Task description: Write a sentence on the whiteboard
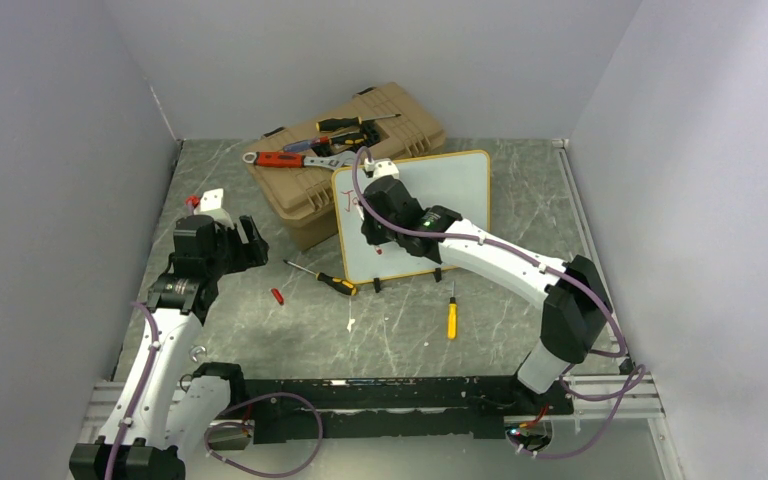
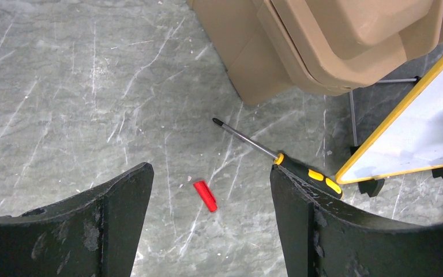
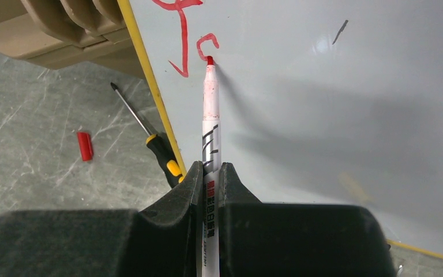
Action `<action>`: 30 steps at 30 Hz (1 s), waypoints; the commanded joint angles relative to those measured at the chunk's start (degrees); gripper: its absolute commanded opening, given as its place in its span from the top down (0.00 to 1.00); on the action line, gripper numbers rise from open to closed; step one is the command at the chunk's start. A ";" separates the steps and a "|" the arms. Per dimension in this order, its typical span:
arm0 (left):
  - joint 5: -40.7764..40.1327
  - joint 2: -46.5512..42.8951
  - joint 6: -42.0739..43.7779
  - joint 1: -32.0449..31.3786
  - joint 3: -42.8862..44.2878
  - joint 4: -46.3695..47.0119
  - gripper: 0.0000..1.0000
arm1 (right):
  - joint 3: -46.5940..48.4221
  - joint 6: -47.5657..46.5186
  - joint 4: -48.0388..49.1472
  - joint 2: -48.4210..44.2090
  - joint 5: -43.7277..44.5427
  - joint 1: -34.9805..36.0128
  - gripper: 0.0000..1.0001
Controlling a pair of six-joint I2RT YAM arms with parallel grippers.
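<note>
The whiteboard (image 1: 440, 190) with a tan-yellow frame leans on the tan toolbox; it also shows in the right wrist view (image 3: 323, 115) and the left wrist view (image 2: 421, 127). My right gripper (image 3: 210, 167) is shut on a white marker (image 3: 210, 121) whose red tip touches the board's upper left. The sentence (image 3: 184, 40) is only a red "J" and part of a second letter. In the top view the writing shows just left of the right gripper (image 1: 375, 205). My left gripper (image 2: 210, 173) is open and empty above a red marker cap (image 2: 205, 195).
The tan toolbox (image 1: 310, 200) holds a red wrench (image 1: 280, 159) and screwdrivers. A black-and-yellow screwdriver (image 1: 325, 279) lies in front of the board, the red cap (image 1: 277, 296) to its left, a small yellow screwdriver (image 1: 451, 318) to the right. Grey walls enclose the table.
</note>
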 commanded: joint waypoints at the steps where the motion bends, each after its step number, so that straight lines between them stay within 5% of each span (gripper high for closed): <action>1: -0.61 -0.92 0.96 -0.16 -0.28 1.50 0.20 | 0.87 -0.42 -0.06 -1.63 5.09 -0.65 1.00; 30: -0.70 -0.80 0.91 -0.17 -0.27 1.44 0.20 | -0.42 -3.46 5.56 -4.44 5.04 -0.65 1.00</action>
